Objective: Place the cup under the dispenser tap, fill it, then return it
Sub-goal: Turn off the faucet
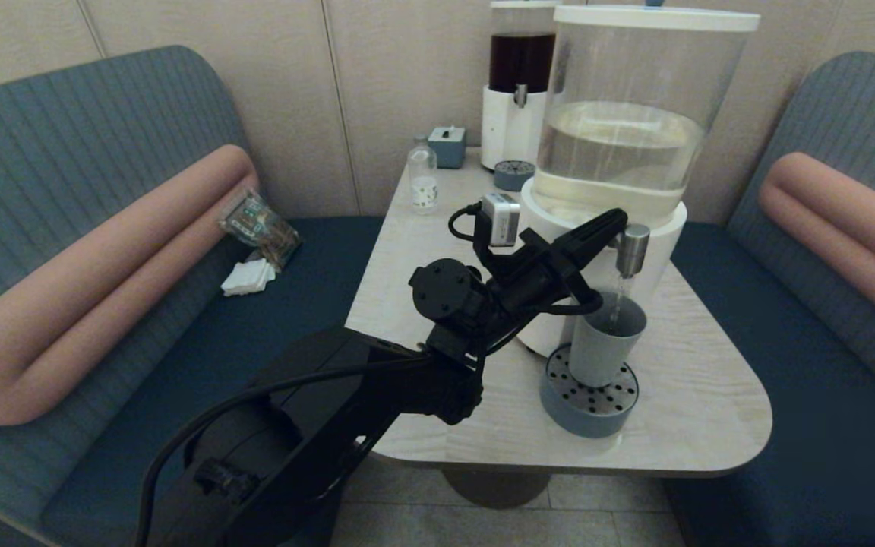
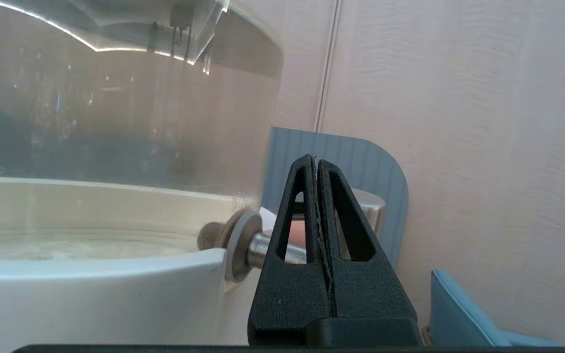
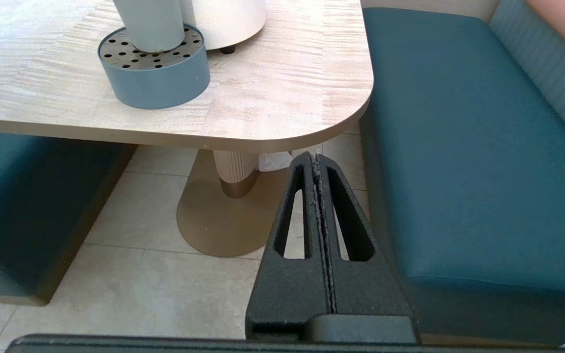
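The grey-blue cup [image 1: 604,346] stands upright on the round perforated drip tray [image 1: 588,416], directly under the brushed-steel tap [image 1: 633,251] of the large clear-liquid dispenser [image 1: 620,152]. A thin stream runs from the spout into the cup. My left gripper [image 1: 616,220] is shut with nothing held, its tip resting against the top of the tap [image 2: 374,208], above and left of the cup. In the left wrist view the gripper [image 2: 315,159] covers only the middle of the tap. My right gripper [image 3: 316,157] is parked below the table's edge, shut and holding nothing; the cup [image 3: 150,22] is far from it.
At the back stand a dark-red-liquid dispenser [image 1: 521,68], a second small tray [image 1: 513,175], a small bottle [image 1: 422,178] and a blue box [image 1: 447,146]. Blue benches flank the table [image 1: 696,395]. A snack packet [image 1: 259,228] and napkins [image 1: 247,277] lie on the left seat.
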Available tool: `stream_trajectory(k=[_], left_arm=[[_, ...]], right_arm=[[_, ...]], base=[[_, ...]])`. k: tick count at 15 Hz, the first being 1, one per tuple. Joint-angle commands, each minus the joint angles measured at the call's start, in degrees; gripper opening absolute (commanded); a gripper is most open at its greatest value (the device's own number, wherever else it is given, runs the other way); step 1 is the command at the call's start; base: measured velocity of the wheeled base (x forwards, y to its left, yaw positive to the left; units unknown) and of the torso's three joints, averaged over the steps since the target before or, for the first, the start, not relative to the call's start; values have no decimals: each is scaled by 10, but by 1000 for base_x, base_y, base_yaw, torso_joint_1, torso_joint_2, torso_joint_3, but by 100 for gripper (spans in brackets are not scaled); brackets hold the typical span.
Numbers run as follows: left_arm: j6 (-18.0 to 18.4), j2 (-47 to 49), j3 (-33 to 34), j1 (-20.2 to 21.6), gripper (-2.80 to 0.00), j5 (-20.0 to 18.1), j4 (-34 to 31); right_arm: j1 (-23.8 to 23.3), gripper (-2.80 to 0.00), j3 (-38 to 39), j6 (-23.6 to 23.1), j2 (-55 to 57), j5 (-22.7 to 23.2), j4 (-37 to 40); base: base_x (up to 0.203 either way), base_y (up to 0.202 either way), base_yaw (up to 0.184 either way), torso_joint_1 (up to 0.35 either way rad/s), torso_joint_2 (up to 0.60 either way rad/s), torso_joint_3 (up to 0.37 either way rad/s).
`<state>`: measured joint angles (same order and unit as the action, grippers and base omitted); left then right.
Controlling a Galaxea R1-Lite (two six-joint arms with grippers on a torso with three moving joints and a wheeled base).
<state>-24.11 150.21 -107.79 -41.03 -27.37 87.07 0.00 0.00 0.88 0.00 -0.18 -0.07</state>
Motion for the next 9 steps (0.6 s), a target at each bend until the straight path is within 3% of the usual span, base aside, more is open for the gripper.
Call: stream_trajectory(k=[1,9], left_arm=[[-1,3,-4,-1,-280,-1,6],[-11,21,-27,-9,-280,-12,-6]], right_arm=[[0,-280,1,0,1,0,0],[0,-280,1,0,1,0,0]], base=[[0,0,0,0,0,0],[0,0,0,0,0,0]])
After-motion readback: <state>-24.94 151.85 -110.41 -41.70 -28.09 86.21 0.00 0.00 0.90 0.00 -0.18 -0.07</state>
